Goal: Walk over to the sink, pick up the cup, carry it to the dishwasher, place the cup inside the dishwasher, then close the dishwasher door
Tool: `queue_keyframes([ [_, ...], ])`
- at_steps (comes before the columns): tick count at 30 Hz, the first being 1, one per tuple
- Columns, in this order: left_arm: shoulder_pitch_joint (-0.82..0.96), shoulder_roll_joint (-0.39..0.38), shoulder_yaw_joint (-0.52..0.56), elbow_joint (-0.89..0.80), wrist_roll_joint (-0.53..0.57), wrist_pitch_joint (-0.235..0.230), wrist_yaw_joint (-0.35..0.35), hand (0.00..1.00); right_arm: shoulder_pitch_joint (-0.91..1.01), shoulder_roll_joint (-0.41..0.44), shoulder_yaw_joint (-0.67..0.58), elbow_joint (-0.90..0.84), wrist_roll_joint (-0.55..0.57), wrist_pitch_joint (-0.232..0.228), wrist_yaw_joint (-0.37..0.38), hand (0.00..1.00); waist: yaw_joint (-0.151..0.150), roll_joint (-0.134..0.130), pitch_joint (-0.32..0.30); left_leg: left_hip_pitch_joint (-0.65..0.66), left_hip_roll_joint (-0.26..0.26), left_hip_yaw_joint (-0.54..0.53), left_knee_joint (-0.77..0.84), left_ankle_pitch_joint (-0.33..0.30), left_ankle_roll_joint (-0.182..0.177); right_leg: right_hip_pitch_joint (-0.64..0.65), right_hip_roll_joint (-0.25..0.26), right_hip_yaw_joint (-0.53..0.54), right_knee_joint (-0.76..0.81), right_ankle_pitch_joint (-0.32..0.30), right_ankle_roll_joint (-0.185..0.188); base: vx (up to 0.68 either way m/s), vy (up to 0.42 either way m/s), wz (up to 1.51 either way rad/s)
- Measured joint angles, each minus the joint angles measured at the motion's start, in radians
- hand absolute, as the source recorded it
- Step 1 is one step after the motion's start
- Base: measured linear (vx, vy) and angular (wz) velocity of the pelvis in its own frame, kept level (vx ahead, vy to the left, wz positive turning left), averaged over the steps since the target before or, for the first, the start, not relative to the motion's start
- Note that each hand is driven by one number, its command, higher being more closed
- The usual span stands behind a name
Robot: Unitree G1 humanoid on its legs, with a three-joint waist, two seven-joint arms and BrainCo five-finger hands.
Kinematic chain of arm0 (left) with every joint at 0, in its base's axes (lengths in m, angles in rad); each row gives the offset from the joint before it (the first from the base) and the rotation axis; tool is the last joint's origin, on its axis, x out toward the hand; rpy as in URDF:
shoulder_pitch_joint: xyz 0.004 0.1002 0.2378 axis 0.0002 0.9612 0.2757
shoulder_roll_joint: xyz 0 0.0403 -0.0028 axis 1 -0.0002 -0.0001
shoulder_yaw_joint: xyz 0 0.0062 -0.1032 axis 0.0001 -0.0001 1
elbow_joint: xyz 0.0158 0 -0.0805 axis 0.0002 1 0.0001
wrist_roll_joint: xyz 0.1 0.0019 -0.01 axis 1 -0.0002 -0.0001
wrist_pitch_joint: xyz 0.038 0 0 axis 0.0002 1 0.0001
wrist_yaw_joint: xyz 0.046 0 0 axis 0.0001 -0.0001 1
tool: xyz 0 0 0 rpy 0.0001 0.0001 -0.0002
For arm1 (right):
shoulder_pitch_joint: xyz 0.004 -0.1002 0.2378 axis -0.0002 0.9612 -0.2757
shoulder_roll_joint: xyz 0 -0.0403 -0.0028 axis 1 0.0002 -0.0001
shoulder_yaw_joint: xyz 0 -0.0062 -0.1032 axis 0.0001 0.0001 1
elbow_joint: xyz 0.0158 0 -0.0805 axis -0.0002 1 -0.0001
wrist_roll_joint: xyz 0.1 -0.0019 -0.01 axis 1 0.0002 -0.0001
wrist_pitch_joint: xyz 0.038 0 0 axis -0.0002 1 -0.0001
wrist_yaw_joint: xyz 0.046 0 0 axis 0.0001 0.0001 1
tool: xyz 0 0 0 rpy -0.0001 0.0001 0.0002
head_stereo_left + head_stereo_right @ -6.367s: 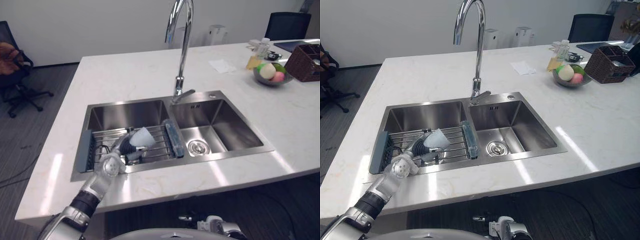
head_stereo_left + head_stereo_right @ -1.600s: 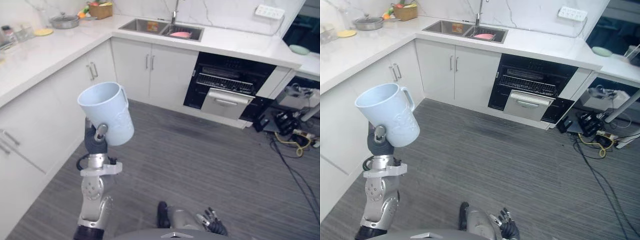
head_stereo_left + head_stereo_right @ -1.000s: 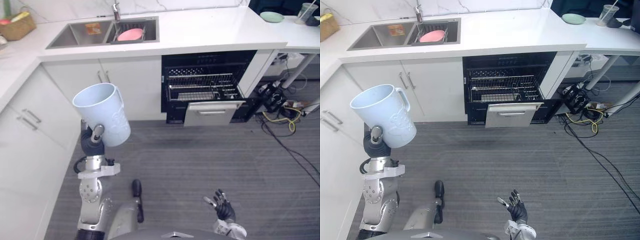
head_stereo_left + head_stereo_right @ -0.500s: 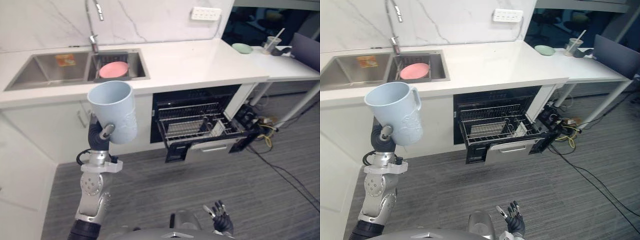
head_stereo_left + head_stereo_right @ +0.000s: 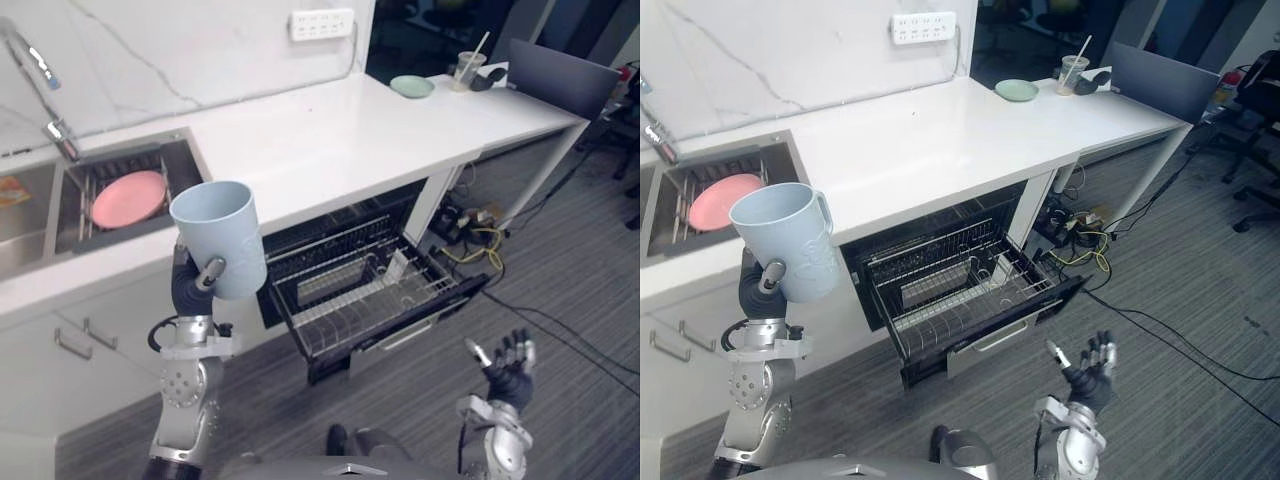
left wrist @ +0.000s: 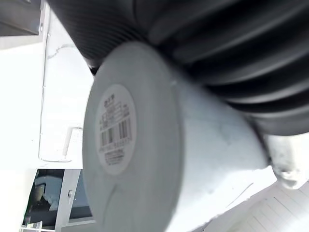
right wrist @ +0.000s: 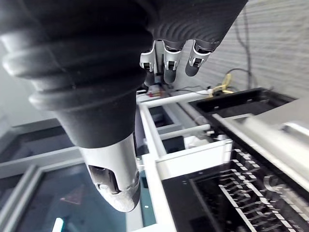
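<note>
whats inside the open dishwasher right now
A pulled-out silver wire rack sits in the black dishwasher, mostly bare tines plus a small pale item I can't identify. The cavity behind is too dark to read. The pale blue cup is outside, in the left hand.

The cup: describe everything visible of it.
The cup is a pale blue mug, matte with a raised pattern on its side, plastic by the look. It has one loop handle on its side and a white barcode label on its flat base. It is mouth up, slightly tilted, and nothing shows inside. The left hand grips its lower part and holds it in the air, in front of the white counter and beside the open dishwasher.
</note>
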Motion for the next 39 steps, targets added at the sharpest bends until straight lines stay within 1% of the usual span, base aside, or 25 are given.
queue_keyframes([
  [1, 0.001, -0.001, 0.0, 0.0, 0.0, 0.0, -0.002, 1.0, -0.007, 0.0, 0.0, -0.005, 0.0, -0.005, 0.003, 0.0, 0.006, -0.005, 0.002, -0.015, -0.003, -0.003, -0.024, -0.024, 0.005, 0.013, -0.008, 0.011, -0.011, 0.004, 0.001, 0.24, 0.089, -0.78],
  [2, 0.009, -0.003, 0.001, -0.001, 0.001, -0.007, -0.003, 1.0, -0.02, 0.001, 0.001, -0.019, -0.001, -0.005, 0.022, 0.0, 0.02, -0.017, -0.001, -0.028, -0.018, -0.01, -0.168, -0.073, 0.009, 0.027, -0.036, 0.049, -0.028, 0.017, 0.029, 0.22, 0.104, -0.77],
  [3, 0.017, -0.005, 0.001, -0.003, 0.001, -0.013, -0.004, 1.0, -0.024, 0.0, 0.004, -0.029, -0.01, -0.005, 0.029, 0.0, 0.023, -0.021, -0.003, -0.024, -0.035, -0.023, -0.298, -0.078, 0.004, 0.035, -0.052, 0.067, -0.043, 0.026, 0.049, 0.25, 0.155, -0.79],
  [4, 0.023, -0.013, 0.001, -0.005, 0.001, -0.022, -0.005, 1.0, -0.029, -0.001, 0.003, -0.039, -0.023, -0.005, 0.04, 0.0, 0.022, -0.018, -0.006, -0.016, -0.059, -0.059, -0.447, -0.064, -0.004, 0.039, -0.068, 0.081, -0.057, 0.034, 0.067, 0.16, 0.142, -0.46],
  [5, 0.026, -0.02, 0.001, -0.009, 0.001, -0.025, -0.008, 1.0, -0.028, -0.004, 0.003, -0.052, -0.027, -0.005, 0.048, 0.0, 0.019, -0.01, -0.011, -0.013, -0.068, -0.085, -0.548, -0.035, -0.008, 0.036, -0.073, 0.087, -0.069, 0.04, 0.078, 0.24, 0.271, -0.45],
  [6, 0.028, -0.032, 0.001, -0.022, 0.002, -0.035, -0.01, 1.0, -0.026, -0.013, 0.005, -0.08, -0.034, -0.002, 0.066, 0.0, 0.017, 0.009, -0.02, -0.002, -0.073, -0.122, -0.708, 0.103, -0.038, 0.021, -0.074, 0.109, -0.075, 0.042, 0.104, 0.21, 0.252, -0.48],
  [7, 0.024, -0.032, 0.002, -0.019, 0.002, -0.044, -0.01, 1.0, -0.028, -0.009, 0.007, -0.094, -0.037, 0.011, 0.07, 0.0, 0.015, 0.006, -0.029, 0.025, -0.096, -0.098, -0.766, 0.17, -0.035, 0.014, -0.094, 0.13, -0.076, 0.046, 0.13, 0.25, 0.281, -0.45],
  [8, 0.024, -0.031, 0.002, -0.022, 0.002, -0.047, -0.009, 1.0, -0.026, -0.003, 0.009, -0.107, -0.037, 0.014, 0.072, 0.0, 0.011, -0.006, -0.028, 0.045, -0.111, -0.087, -0.801, 0.181, -0.025, 0.012, -0.108, 0.125, -0.076, 0.05, 0.136, 0.17, 0.208, -0.36],
  [9, 0.019, -0.023, 0.003, -0.022, 0.012, -0.056, 0.0, 1.0, -0.026, 0.01, 0.012, -0.129, -0.035, 0.016, 0.091, 0.0, 0.009, -0.034, -0.03, 0.069, -0.139, -0.063, -0.846, 0.196, -0.012, 0.01, -0.139, 0.128, -0.086, 0.049, 0.151, 0.13, 0.201, -0.26],
  [10, 0.013, -0.009, 0.001, -0.022, 0.025, -0.06, 0.01, 1.0, -0.027, 0.017, 0.017, -0.151, -0.036, 0.016, 0.106, 0.0, 0.007, -0.05, -0.034, 0.072, -0.155, -0.052, -0.857, 0.199, -0.008, 0.007, -0.154, 0.129, -0.096, 0.053, 0.161, 0.1, 0.268, -0.3],
  [11, -0.018, 0.017, -0.001, -0.022, 0.076, -0.061, 0.042, 1.0, -0.027, 0.04, 0.025, -0.224, -0.026, 0.025, 0.155, 0.0, 0.003, -0.08, -0.041, 0.074, -0.182, -0.036, -0.872, 0.197, 0.005, 0.004, -0.177, 0.126, -0.115, 0.064, 0.179, 0.06, 0.22, -0.24],
  [12, -0.03, 0.016, -0.004, -0.022, 0.082, -0.061, 0.046, 1.0, -0.027, 0.045, 0.029, -0.247, -0.018, 0.026, 0.18, 0.0, 0.003, -0.083, -0.042, 0.084, -0.191, -0.031, -0.887, 0.199, 0.012, 0.003, -0.185, 0.126, -0.117, 0.067, 0.184, 0.03, 0.209, -0.16],
  [14, -0.043, 0.016, -0.021, -0.021, 0.119, -0.063, 0.076, 1.0, -0.026, 0.044, 0.051, -0.27, 0.013, 0.027, 0.222, 0.0, -0.003, -0.083, -0.042, 0.087, -0.199, -0.028, -0.892, 0.198, 0.016, 0.003, -0.19, 0.124, -0.118, 0.068, 0.186, -0.02, 0.059, -0.07],
  [16, -0.053, 0.012, -0.031, -0.02, 0.149, -0.065, 0.093, 1.0, -0.022, 0.046, 0.072, -0.283, 0.025, 0.031, 0.236, 0.0, -0.004, -0.083, -0.042, 0.092, -0.202, -0.021, -0.901, 0.201, 0.022, 0.0, -0.19, 0.127, -0.122, 0.07, 0.19, -0.04, 0.02, -0.11],
  [18, -0.056, 0.008, -0.044, -0.018, 0.234, -0.071, 0.182, 1.0, -0.018, 0.047, 0.107, -0.323, 0.082, 0.073, 0.275, 0.0, -0.003, -0.084, -0.042, 0.115, -0.202, 0.001, -0.927, 0.206, 0.025, 0.001, -0.189, 0.135, -0.13, 0.075, 0.192, -0.04, 0.011, -0.28],
  [19, -0.066, 0.007, -0.054, -0.012, 0.29, -0.078, 0.24, 1.0, -0.018, 0.046, 0.129, -0.344, 0.107, 0.093, 0.292, 0.0, -0.001, -0.085, -0.043, 0.122, -0.201, 0.013, -0.933, 0.206, 0.024, 0.0, -0.189, 0.135, -0.137, 0.076, 0.19, -0.05, 0.005, -0.31],
  [20, -0.073, 0.007, -0.061, -0.007, 0.32, -0.079, 0.267, 1.0, -0.018, 0.046, 0.136, -0.351, 0.123, 0.101, 0.3, 0.0, 0.0, -0.086, -0.045, 0.124, -0.201, 0.02, -0.936, 0.206, 0.024, -0.002, -0.188, 0.135, -0.139, 0.077, 0.186, -0.04, 0.003, -0.29],
  [21, -0.095, 0.006, -0.07, 0.006, 0.374, -0.08, 0.312, 1.0, -0.018, 0.047, 0.15, -0.368, 0.137, 0.118, 0.305, 0.0, 0.003, -0.087, -0.046, 0.129, -0.201, 0.024, -0.943, 0.209, 0.022, -0.001, -0.188, 0.135, -0.145, 0.082, 0.184, -0.02, 0.0, -0.2],
  [22, -0.119, 0.004, -0.079, 0.026, 0.42, -0.079, 0.349, 1.0, -0.021, 0.046, 0.166, -0.381, 0.142, 0.13, 0.307, 0.0, 0.002, -0.09, -0.049, 0.13, -0.201, 0.026, -0.945, 0.21, 0.022, 0.0, -0.186, 0.135, -0.146, 0.093, 0.191, 0.0, -0.003, -0.17],
  [24, -0.143, 0.004, -0.094, 0.045, 0.463, -0.075, 0.383, 1.0, -0.032, 0.046, 0.182, -0.389, 0.149, 0.142, 0.311, 0.0, 0.001, -0.095, -0.051, 0.132, -0.199, 0.029, -0.945, 0.21, 0.022, 0.0, -0.184, 0.14, -0.149, 0.098, 0.19, 0.0, -0.003, -0.11],
  [26, -0.161, -0.001, -0.107, 0.071, 0.506, -0.06, 0.412, 1.0, -0.057, 0.044, 0.21, -0.419, 0.179, 0.18, 0.33, 0.0, 0.006, -0.104, -0.057, 0.141, -0.197, 0.049, -0.946, 0.208, 0.02, 0.0, -0.179, 0.158, -0.152, 0.104, 0.19, 0.0, -0.002, -0.22],
  [31, -0.189, -0.001, -0.14, 0.121, 0.532, -0.023, 0.439, 1.0, -0.09, 0.041, 0.276, -0.472, 0.18, 0.217, 0.335, 0.0, 0.009, -0.121, -0.07, 0.158, -0.198, 0.059, -0.961, 0.208, 0.021, 0.017, -0.177, 0.158, -0.169, 0.121, 0.191, -0.02, -0.001, -0.09],
  [34, -0.192, 0.0, -0.163, 0.141, 0.573, -0.007, 0.473, 1.0, -0.097, 0.04, 0.319, -0.497, 0.18, 0.227, 0.34, 0.0, 0.011, -0.134, -0.081, 0.164, -0.202, 0.063, -0.973, 0.209, 0.017, 0.015, -0.178, 0.16, -0.168, 0.123, 0.191, -0.04, 0.002, -0.03],
  [35, -0.192, 0.0, -0.178, 0.141, 0.592, 0.001, 0.493, 1.0, -0.103, 0.04, 0.333, -0.5, 0.181, 0.241, 0.342, 0.0, 0.012, -0.137, -0.084, 0.174, -0.204, 0.067, -0.992, 0.216, 0.015, 0.016, -0.178, 0.161, -0.167, 0.123, 0.192, -0.05, -0.001, -0.06],
  [39, -0.195, -0.001, -0.214, 0.157, 0.639, 0.017, 0.55, 1.0, -0.129, 0.035, 0.38, -0.504, 0.201, 0.266, 0.341, 0.0, 0.014, -0.136, -0.097, 0.195, -0.21, 0.076, -1.033, 0.233, 0.018, 0.012, -0.175, 0.171, -0.167, 0.123, 0.192, -0.03, -0.003, -0.07],
])
